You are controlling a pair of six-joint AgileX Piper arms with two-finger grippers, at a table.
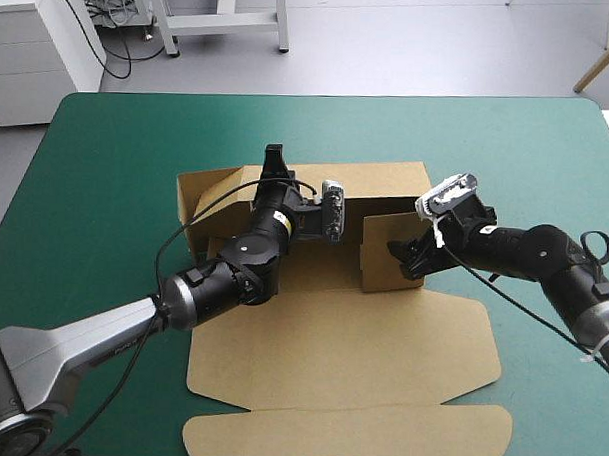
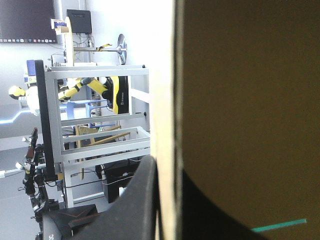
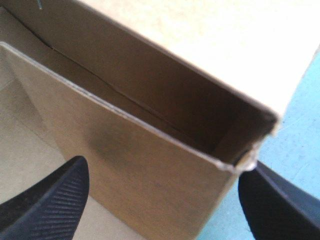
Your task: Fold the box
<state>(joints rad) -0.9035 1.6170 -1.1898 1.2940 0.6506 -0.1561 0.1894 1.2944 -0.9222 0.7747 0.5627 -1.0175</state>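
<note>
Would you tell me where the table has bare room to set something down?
Bare teal-green cover lies between the box and the far edge, and between the box and the left edge. Crowded: the box's far half, with the left pincer and right pincer at its walls.

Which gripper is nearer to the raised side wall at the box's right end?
Right. The right gripper stands open astride that side wall; the left gripper clamps the far wall of the box.

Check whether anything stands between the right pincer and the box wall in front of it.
Nothing visible does. The right pincer is open, and the raised wall of the brown box stands directly ahead, between its black fingers, with no other thing in the gap.
</note>
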